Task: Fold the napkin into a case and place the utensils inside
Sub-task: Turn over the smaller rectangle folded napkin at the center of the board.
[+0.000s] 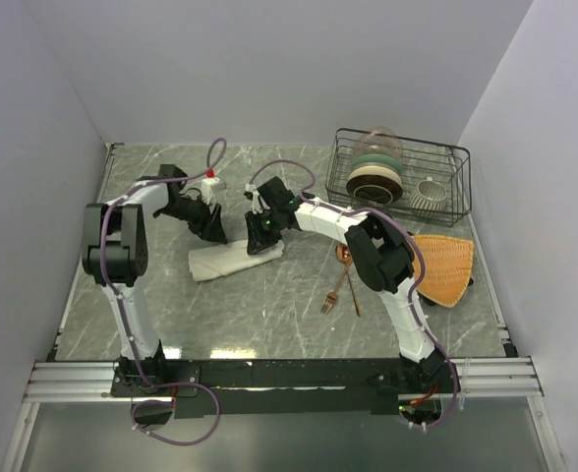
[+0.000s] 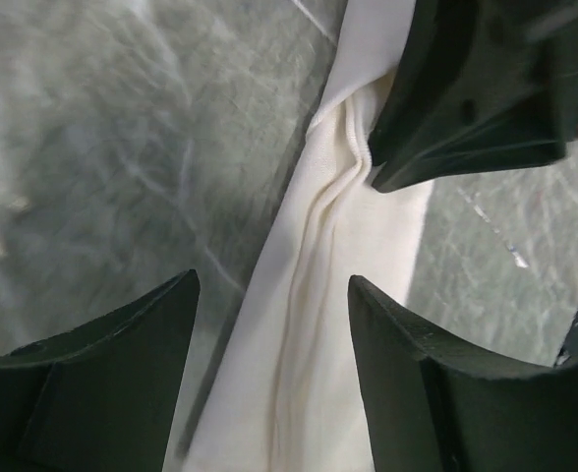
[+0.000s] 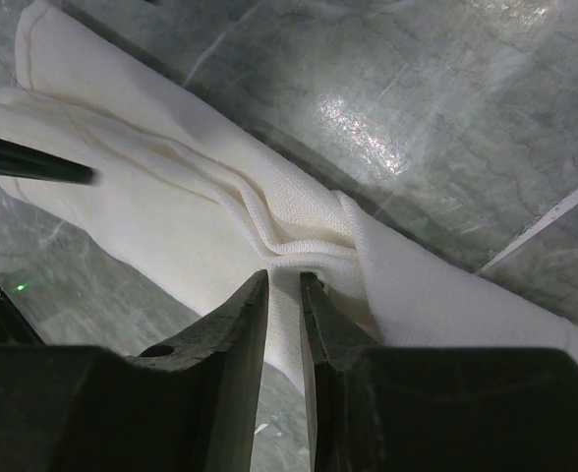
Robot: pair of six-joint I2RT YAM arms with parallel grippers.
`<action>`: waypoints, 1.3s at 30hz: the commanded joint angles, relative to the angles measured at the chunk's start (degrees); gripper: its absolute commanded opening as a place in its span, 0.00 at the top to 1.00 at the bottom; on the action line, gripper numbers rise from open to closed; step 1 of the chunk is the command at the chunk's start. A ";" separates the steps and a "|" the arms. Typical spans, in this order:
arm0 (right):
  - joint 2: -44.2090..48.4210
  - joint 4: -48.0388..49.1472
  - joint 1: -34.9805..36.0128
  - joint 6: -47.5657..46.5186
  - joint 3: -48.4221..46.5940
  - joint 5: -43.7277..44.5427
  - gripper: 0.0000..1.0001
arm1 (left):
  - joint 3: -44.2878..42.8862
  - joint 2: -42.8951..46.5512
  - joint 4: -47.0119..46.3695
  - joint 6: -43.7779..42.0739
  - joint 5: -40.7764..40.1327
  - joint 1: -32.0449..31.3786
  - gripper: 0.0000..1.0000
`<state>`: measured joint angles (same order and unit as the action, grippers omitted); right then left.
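Top external: the cream napkin (image 1: 232, 261) lies folded into a long, soft strip on the veined grey table (image 1: 269, 324). The shiny copper fork (image 1: 333, 293) and spoon (image 1: 344, 254) lie crossed to its right.
Left wrist: the left gripper (image 2: 269, 295) has its jaws spread above rippled cloth.
Right wrist: the right gripper (image 3: 284, 280) has its jaws pinching a raised woven crease.

Beneath my left gripper (image 2: 269, 285) and my right gripper (image 3: 284, 278) spreads a grey-green marbled table top (image 1: 269, 315) veined with pale lines. Just beyond my right fingertips, a patch of white glare (image 3: 368, 138) shines off it. Plain pale grey walls close me in: the back wall (image 1: 269, 69) well ahead of both grippers, the left wall (image 1: 24, 197) and the right wall (image 1: 554, 197) out to either side, and a silver metal rail (image 1: 73, 382) runs behind them at the near edge.
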<state>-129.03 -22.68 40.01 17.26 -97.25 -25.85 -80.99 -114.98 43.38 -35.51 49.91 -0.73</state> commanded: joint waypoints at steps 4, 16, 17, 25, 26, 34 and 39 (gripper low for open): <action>-1.13 0.27 -0.72 0.41 0.93 1.85 0.72 | -3.56 -5.60 4.25 -6.68 -0.25 -3.57 0.33; -1.66 0.62 -1.69 1.99 0.92 1.50 0.72 | -2.77 -6.84 9.01 -11.34 1.77 -5.51 0.52; -1.66 0.62 -1.69 1.99 1.01 1.50 0.72 | -2.07 -6.49 8.49 -11.34 1.51 -5.60 0.53; -1.14 1.23 -1.69 2.96 0.84 0.27 0.71 | -0.22 -4.03 3.74 -9.50 -1.04 -6.39 0.89; -0.96 1.41 -1.78 2.87 0.75 0.10 0.71 | 0.04 -3.68 3.47 -9.32 -1.30 -6.39 0.93; 5.72 0.71 -6.34 1.65 -2.23 -10.95 0.52 | 2.24 2.73 0.31 -11.42 -2.45 -6.47 0.99; 9.31 -3.78 -10.56 -2.84 -5.84 -16.94 0.34 | 2.94 4.84 0.31 -16.07 -3.77 -6.83 0.99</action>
<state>-127.31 -24.18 33.47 18.41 -98.39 -36.91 -78.54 -114.43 45.21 -45.60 46.81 -7.33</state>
